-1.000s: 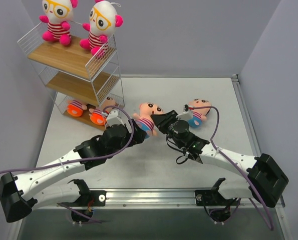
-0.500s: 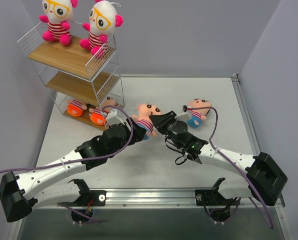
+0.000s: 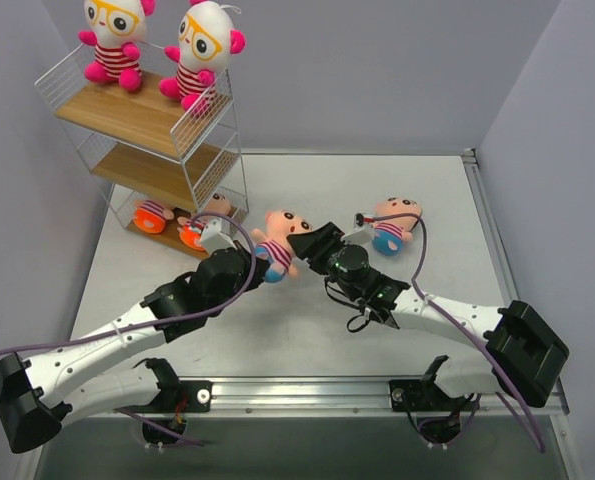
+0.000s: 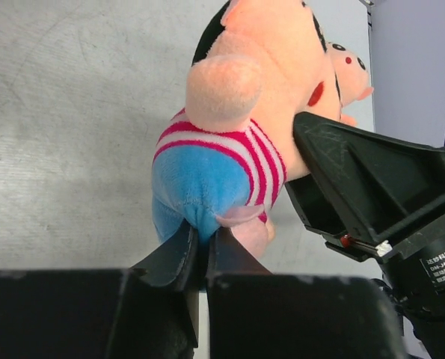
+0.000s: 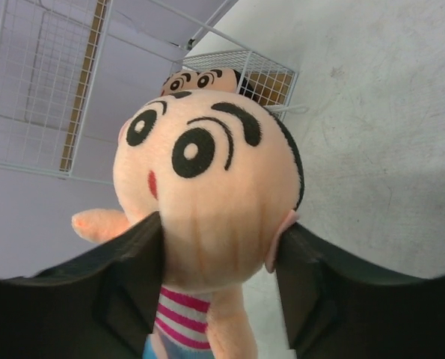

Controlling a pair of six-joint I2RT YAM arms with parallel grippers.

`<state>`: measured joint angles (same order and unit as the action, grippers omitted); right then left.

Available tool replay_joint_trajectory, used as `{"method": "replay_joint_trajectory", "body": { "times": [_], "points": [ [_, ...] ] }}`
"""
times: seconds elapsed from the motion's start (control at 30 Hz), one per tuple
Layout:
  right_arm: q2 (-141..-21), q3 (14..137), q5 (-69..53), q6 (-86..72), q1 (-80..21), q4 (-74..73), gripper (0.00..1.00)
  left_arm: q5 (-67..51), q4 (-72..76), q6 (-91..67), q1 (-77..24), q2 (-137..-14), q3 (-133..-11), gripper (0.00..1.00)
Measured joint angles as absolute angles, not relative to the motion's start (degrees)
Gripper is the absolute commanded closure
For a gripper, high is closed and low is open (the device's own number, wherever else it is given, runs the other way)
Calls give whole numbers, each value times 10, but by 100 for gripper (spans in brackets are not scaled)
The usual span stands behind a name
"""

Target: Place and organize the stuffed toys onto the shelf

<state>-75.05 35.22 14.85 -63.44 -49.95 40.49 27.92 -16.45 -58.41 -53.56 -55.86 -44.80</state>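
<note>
At centre, blue-bottomed toy (image 3: pixel 275 246), left claw (image 4: pixel 202 241) pinching bottom, right claw (image 5: pixel 216 243) flanking head

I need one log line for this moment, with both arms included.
phase: handover | left fingers: shut on blue-bottomed doll, at its bottom | right fingers: either side of its head, grip unclear
</note>
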Motion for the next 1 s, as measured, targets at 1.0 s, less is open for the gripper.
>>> {"method": "replay_joint_trajectory", "body": {
  "times": [1.0],
  "points": [
    [-697, 352, 208, -534, -506, 282, 4, 465, -745, -569, -497, -427, -730, 98]
  ]
}}
